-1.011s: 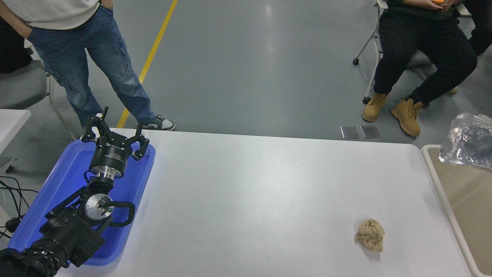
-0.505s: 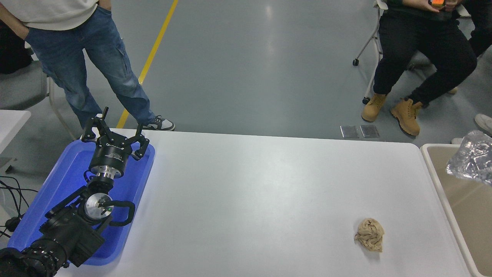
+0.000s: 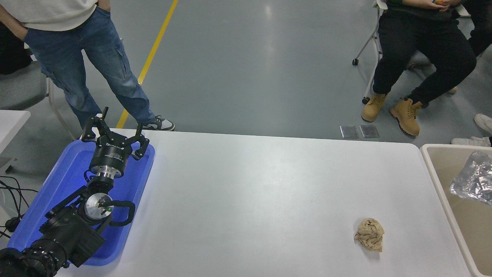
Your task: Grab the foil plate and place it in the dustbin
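The foil plate (image 3: 473, 179), shiny, silver and wrinkled, shows at the right edge of the head view, inside the outline of the dustbin (image 3: 436, 175), which has a beige inside and a thick off-white rim. No gripper shows on the plate, and I cannot tell whether it rests on the bin's floor. My right arm is out of view. My left gripper (image 3: 114, 132) is parked over the blue tray at the lower left, with its fingers spread open and empty.
A shallow blue tray (image 3: 57, 192) lies at the table's left end under my left arm. A small tan paper wad (image 3: 369, 234) lies on the white table near the dustbin. One person stands at the far left, another sits at the far right.
The foil plate has dropped from above the dustbin's far rim down and to the right, into the bin's outline. My left arm has not moved.
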